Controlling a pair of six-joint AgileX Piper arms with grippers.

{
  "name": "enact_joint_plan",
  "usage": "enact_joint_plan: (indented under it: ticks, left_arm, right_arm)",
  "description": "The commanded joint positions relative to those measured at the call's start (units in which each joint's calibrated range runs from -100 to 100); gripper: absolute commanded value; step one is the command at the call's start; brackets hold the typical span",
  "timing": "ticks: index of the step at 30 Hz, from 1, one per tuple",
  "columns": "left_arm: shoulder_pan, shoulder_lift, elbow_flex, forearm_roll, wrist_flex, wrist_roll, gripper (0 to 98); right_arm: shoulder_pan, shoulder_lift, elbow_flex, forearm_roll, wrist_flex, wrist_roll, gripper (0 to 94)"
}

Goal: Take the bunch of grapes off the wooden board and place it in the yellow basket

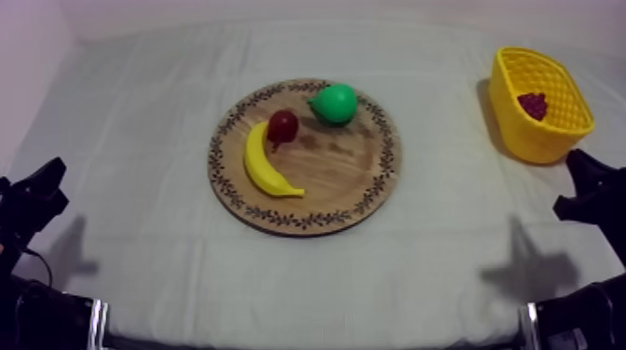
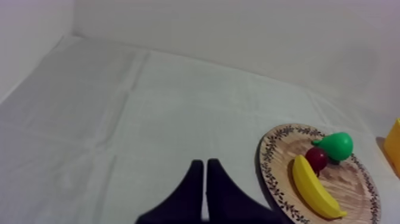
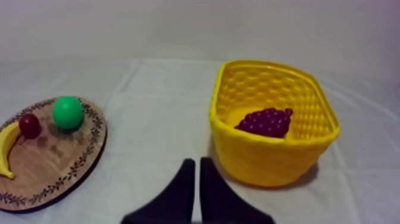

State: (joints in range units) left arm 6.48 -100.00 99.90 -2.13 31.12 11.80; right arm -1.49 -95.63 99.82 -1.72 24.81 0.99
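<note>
Resting inside the yellow lattice basket [image 3: 262,158], the dark purple bunch of grapes [image 3: 266,122] lies well apart from the round wooden board [image 1: 345,172] with its yellow banana [image 1: 265,166], green pear [image 1: 334,102] and small red fruit [image 1: 282,126]. My left fingers [image 2: 200,171] and right fingers [image 3: 191,171] are each pressed into a narrow wedge, holding nothing, above the cloth-covered desk [image 1: 140,140].

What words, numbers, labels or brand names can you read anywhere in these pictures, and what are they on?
None: nothing here carries a readable word, number, label or brand.
The rim of the wooden board bears a leafy ornament, not lettering.
The yellow basket, the bunch of grapes, the banana, the pear, the small red fruit and the cloth are plain.
</note>
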Motion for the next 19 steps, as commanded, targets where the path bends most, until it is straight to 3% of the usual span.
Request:
enact_joint_plan:
  ticks: [1, 5, 13, 19]
  left_arm:
    - [-0.01, 0.00, -0.01, 0.00, 0.00, 0.00, 0.1]
    - [-0.01, 0.00, -0.01, 0.00, 0.00, 0.01, 0.1]
    - [-0.01, 0.00, -0.01, 0.00, 0.00, 0.04, 0.1]
    - [-0.01, 0.00, -0.01, 0.00, 0.00, 0.05, 0.1]
  right_arm:
    - [-0.11, -0.01, 0.05, -0.60, 2.46, 0.43, 0.6]
    - [-1.21, -0.10, -0.01, -0.17, 9.20, -1.67, 0.6]
    - [-2.95, -0.12, -0.04, 0.07, 11.81, 8.43, 0.6]
    - [-3.08, -0.12, -0.04, 0.08, 11.95, 10.74, 0.6]
